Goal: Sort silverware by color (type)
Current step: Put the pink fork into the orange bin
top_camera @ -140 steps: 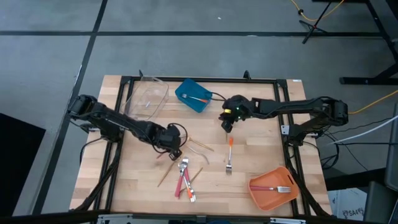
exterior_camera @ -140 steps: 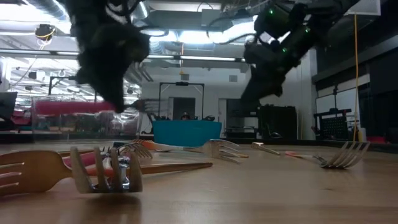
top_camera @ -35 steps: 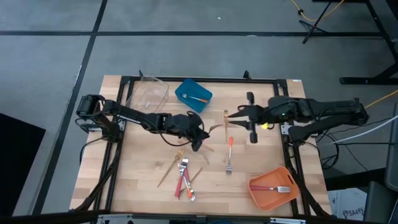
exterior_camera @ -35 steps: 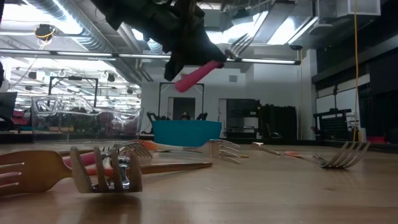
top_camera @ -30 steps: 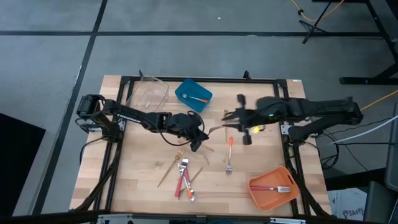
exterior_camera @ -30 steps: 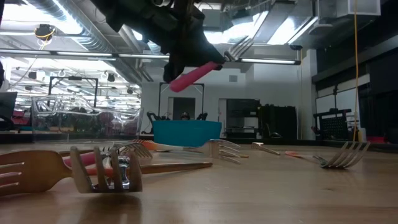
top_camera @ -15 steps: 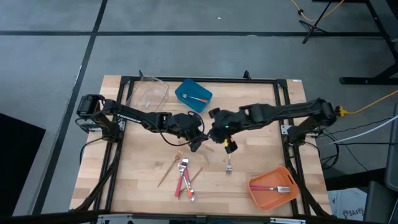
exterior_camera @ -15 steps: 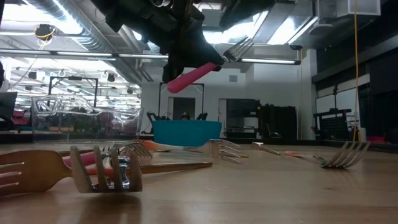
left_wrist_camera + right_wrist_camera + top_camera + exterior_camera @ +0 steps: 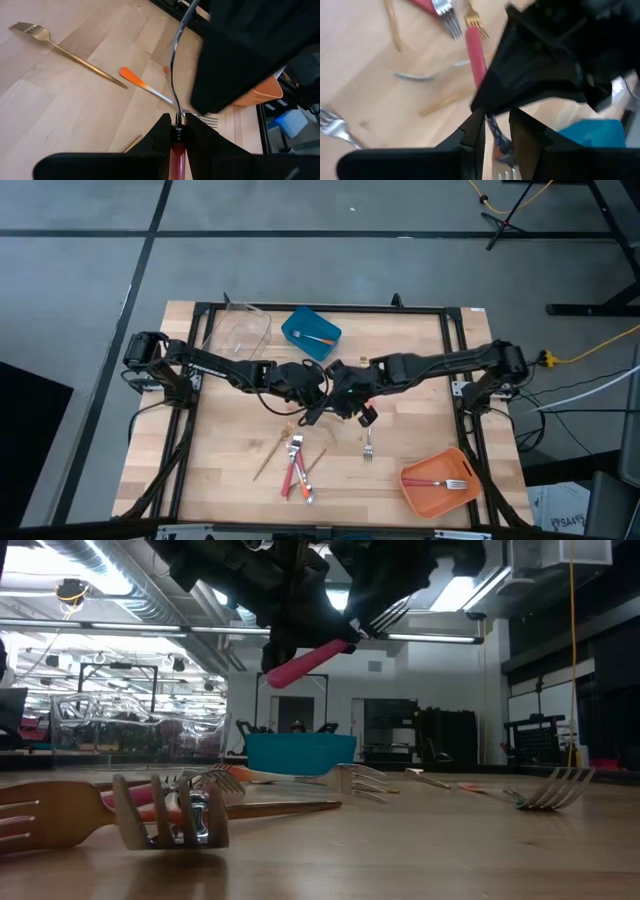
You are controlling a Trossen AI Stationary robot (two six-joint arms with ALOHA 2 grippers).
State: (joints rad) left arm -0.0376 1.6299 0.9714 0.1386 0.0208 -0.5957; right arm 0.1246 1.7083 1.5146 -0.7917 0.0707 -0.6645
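Both grippers meet above the middle of the wooden table (image 9: 230,480), raised clear of its surface. The left gripper (image 9: 176,125) has its fingers closed tight on the red-handled fork (image 9: 312,659), gripping where the red handle joins the silver stem; you see the fork held in the air, handle end lower, tines higher. The right gripper (image 9: 496,127) sits at the tine end of the same fork, with its two fingers set on either side of the stem, narrowly apart. You cannot tell whether they press on the metal. The remaining silverware lies on the table: an orange-handled fork (image 9: 150,89) and a gold fork (image 9: 65,50) below the grippers, well apart from the blue bin (image 9: 311,334) and the orange bin (image 9: 428,492)
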